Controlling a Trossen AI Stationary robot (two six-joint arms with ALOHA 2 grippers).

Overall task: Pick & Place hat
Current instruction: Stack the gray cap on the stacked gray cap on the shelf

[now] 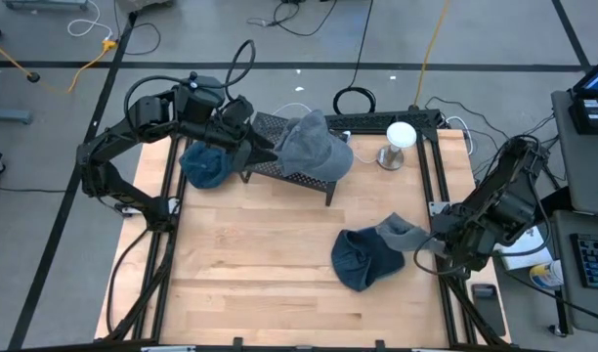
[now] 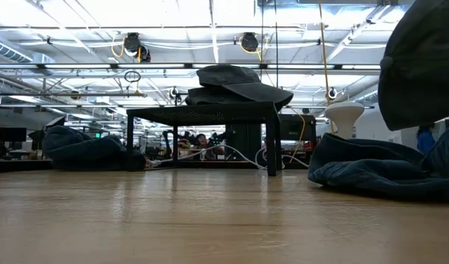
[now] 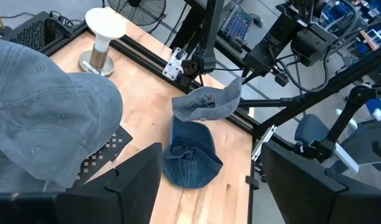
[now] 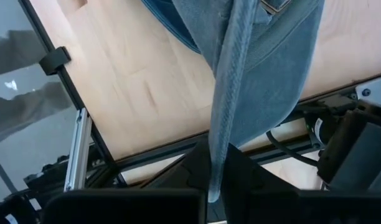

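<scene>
A grey cap [image 1: 314,147] sits on top of a black mesh stand [image 1: 279,168]; it also fills the left side of the left wrist view [image 3: 47,118]. My left gripper [image 1: 248,139] hovers open just left of it [image 3: 209,186]. A dark blue hat [image 1: 203,164] lies on the table left of the stand. My right gripper [image 1: 428,244] at the table's right edge is shut on a light grey-blue cap [image 1: 401,233]. Beside it a dark blue cap [image 1: 363,259] lies on the wood. My right gripper pinches a folded edge of the light grey-blue cap [image 4: 220,155] between its two fingers, away from the buckle strap [image 4: 274,6]. The fingers come in from the table's right side. The cap is raised [image 2: 422,59] over the dark blue cap [image 2: 378,169]; whether they touch I cannot tell.
A white mushroom-shaped stand [image 1: 399,142] is at the table's far right. A black metal frame [image 1: 441,196] borders the table. Open wood [image 1: 250,254] lies in the near left half. Cables and a desk with equipment lie beyond the table.
</scene>
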